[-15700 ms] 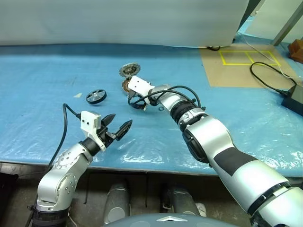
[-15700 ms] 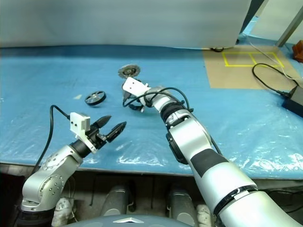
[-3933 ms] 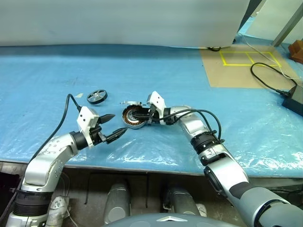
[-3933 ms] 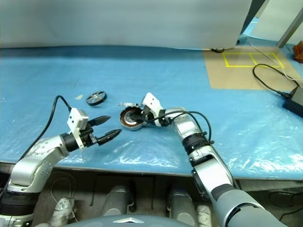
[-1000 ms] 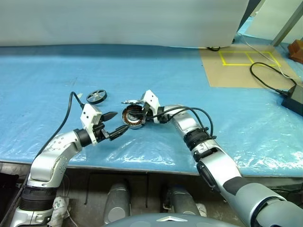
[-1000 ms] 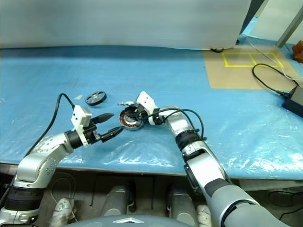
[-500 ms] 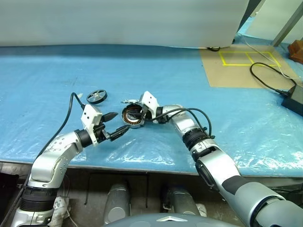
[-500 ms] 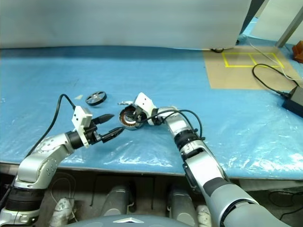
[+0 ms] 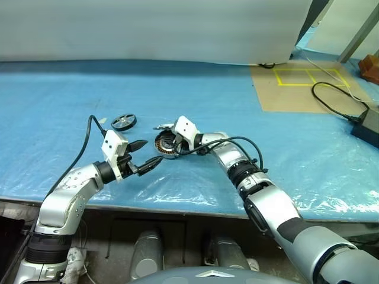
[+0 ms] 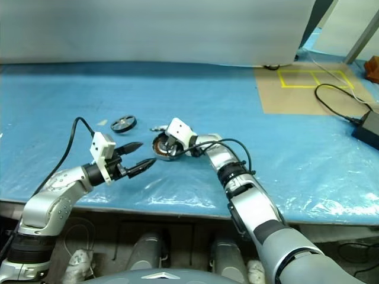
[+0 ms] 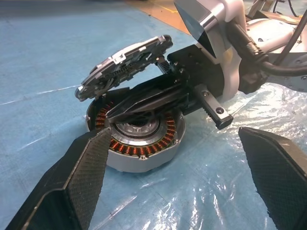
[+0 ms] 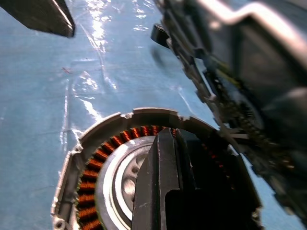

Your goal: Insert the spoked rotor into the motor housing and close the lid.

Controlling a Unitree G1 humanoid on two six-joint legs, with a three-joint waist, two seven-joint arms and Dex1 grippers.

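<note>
Fingers point(image 11: 144, 100) of the right tool point(image 9: 166, 144) are pressed together with nothing between them, and they reach into the open top of the motor housing point(image 11: 139, 143), their tips over its silver centre inside the ring of copper-brown windings. The lid point(image 11: 125, 64) stands tilted above the far edge of the housing, propped against the upper side of the right tool's body, so the housing is uncovered. In the right wrist view the same closed fingers point(image 12: 160, 177) lie across the windings, with the edge of the lid running along one side.

The left tool point(image 9: 146, 156) hovers just beside the housing, on the robot's left of it, pointing toward it with its two black fingers point(image 11: 84, 172) spread wide and empty; it does not touch the housing.

The spoked rotor point(image 9: 123, 122) lies flat on the counter point(image 9: 284, 142), apart from the housing, farther from the robot and to its left. The counter is covered with a blue plastic sheet point(image 9: 59, 100). At its far right lies a brown board point(image 9: 296, 89) marked with yellow tape rectangles point(image 9: 308, 76), and a black cable point(image 9: 331, 97) runs across it.
</note>
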